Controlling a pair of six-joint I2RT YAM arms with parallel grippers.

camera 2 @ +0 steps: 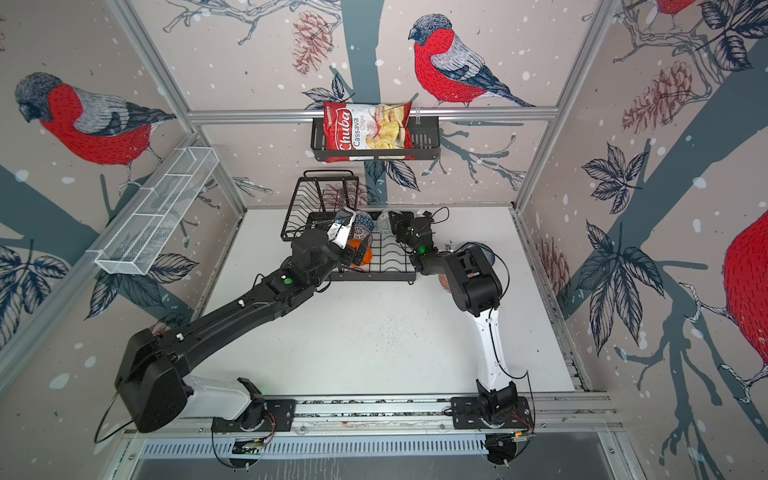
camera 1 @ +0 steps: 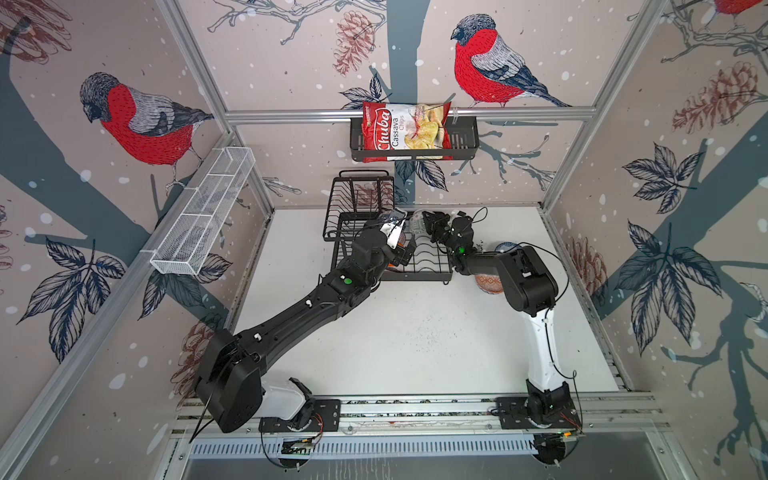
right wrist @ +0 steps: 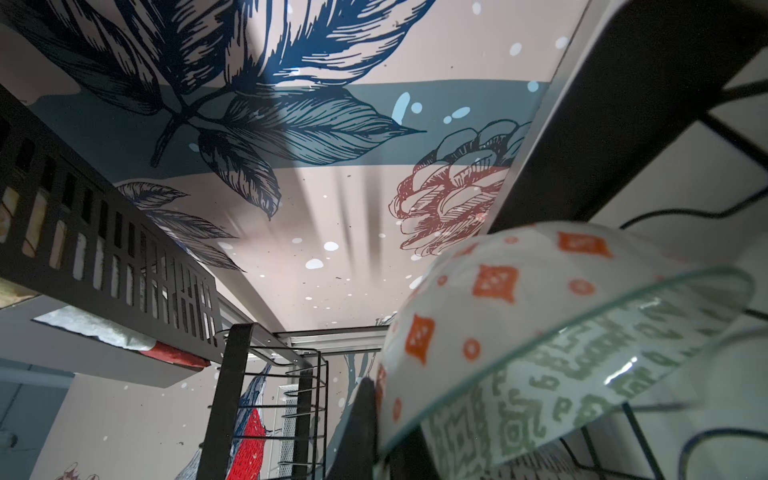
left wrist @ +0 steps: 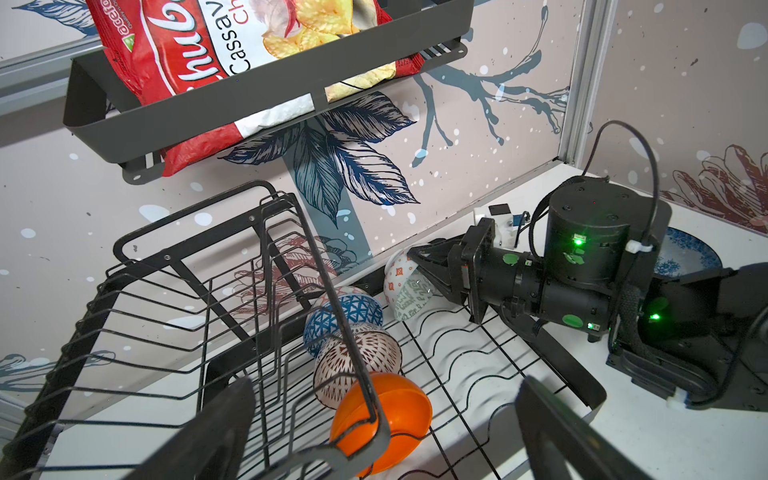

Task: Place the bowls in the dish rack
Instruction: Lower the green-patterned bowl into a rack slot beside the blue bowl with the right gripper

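Observation:
The black wire dish rack point(camera 1: 432, 277) stands at the back of the table, its raised upper shelf point(camera 1: 357, 195) on the left. Three bowls stand on edge in a row in its base tray: dark blue geometric point(left wrist: 349, 311), black-white radial point(left wrist: 365, 353) and plain orange point(left wrist: 399, 407). My left gripper point(left wrist: 382, 382) hangs open just above the orange bowl. My right gripper point(left wrist: 415, 270) is shut on the rim of a tilted bowl point(right wrist: 498, 299), orange diamonds outside and grey-green pattern inside, low over the tray's far end. On the table under the right arm lie a blue-white bowl point(camera 1: 508, 248) and an orange-white patterned bowl point(camera 1: 489, 284).
A black slatted basket point(camera 1: 461, 141) holding a red chips bag point(camera 1: 399, 129) hangs on the back wall above the rack. A long white mesh basket point(camera 1: 203, 216) is fixed to the left wall. Walls close in at the back and both sides.

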